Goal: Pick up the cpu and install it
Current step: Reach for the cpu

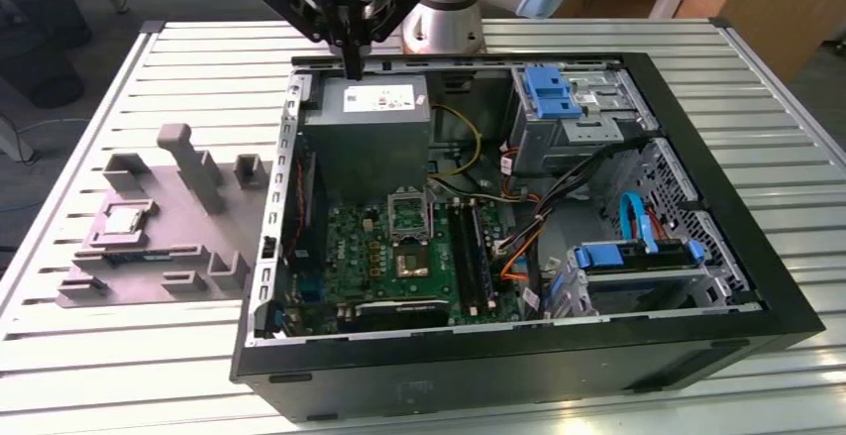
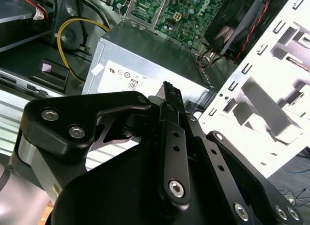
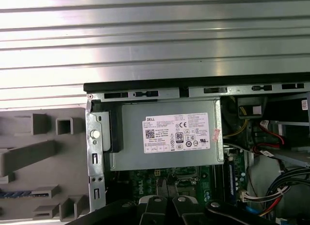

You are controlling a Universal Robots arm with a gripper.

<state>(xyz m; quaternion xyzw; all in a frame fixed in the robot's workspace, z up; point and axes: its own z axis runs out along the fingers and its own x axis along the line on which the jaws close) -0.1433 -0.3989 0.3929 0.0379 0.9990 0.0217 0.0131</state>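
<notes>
Black gripper [image 1: 352, 70], pressed together and empty, is hovering over the power supply [image 1: 370, 128] — pick-up seemingly not begun, cpu [image 1: 123, 219] lying in its tray [image 1: 158, 212] — grasping it calls for spread jaws.

Bright, even light from above falls on the slatted metal worktop [image 1: 93, 356]. Its ribs shine pale in the exterior view and wash out to near white bands in the first wrist view. The open computer case [image 1: 740, 286] is darker inside, where its walls shade the motherboard [image 1: 396, 247]. In the second wrist view the slotted case wall [image 2: 227, 104] is overexposed, while the black gripper [image 2: 169, 91] in front stays dim with a soft sheen on its edges. The grey tray [image 1: 146, 237] casts only faint shadows.
</notes>
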